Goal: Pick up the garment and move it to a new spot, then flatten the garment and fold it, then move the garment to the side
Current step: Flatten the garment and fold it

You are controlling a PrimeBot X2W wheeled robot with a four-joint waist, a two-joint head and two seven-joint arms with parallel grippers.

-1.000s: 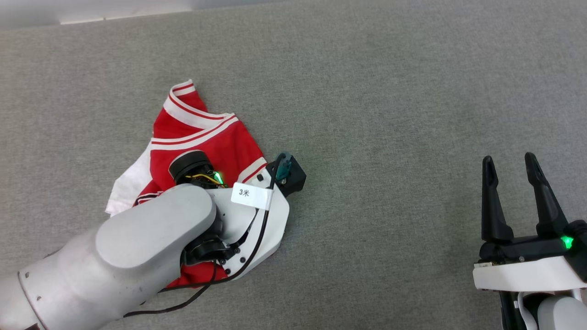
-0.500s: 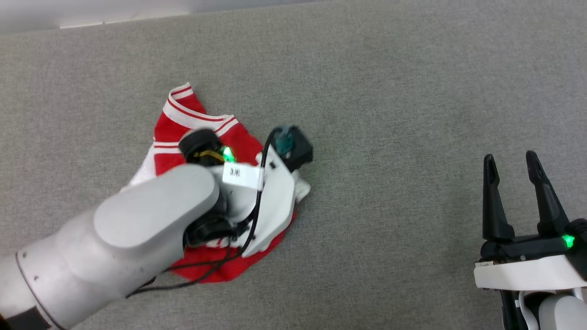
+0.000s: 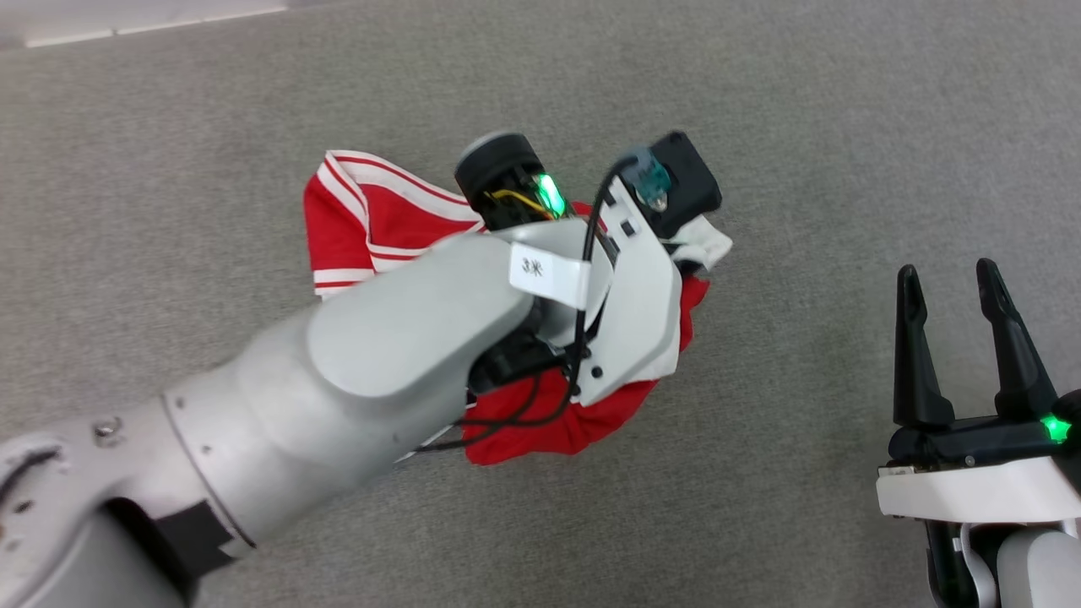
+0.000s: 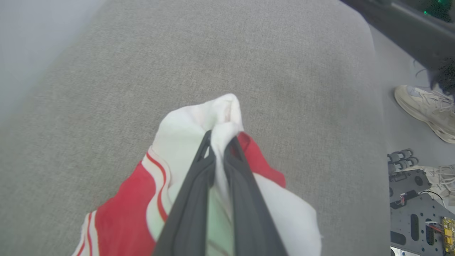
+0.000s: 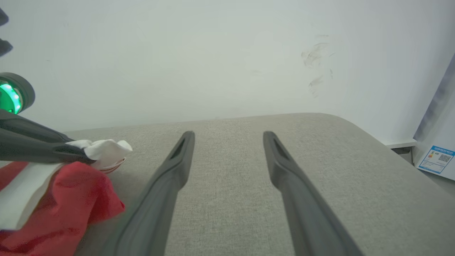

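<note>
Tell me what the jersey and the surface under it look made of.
The garment: soft matte knit cloth, perhaps cotton or polyester; it bunches in limp folds where the left claw pinches it. The surface: grey woven upholstery-like fabric, matte, with fine flecked texture.

Left arm [image 3: 405,338] overlaps bunched garment [image 3: 397,211]; right end effector [image 3: 947,270] gapes.

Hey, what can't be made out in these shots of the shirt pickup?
- Print on the garment: head view, covered by the left arm and folds.
- Lower part of the garment: left wrist view, cut by bottom edge.
- Blue label text: right wrist view, too small.
</note>
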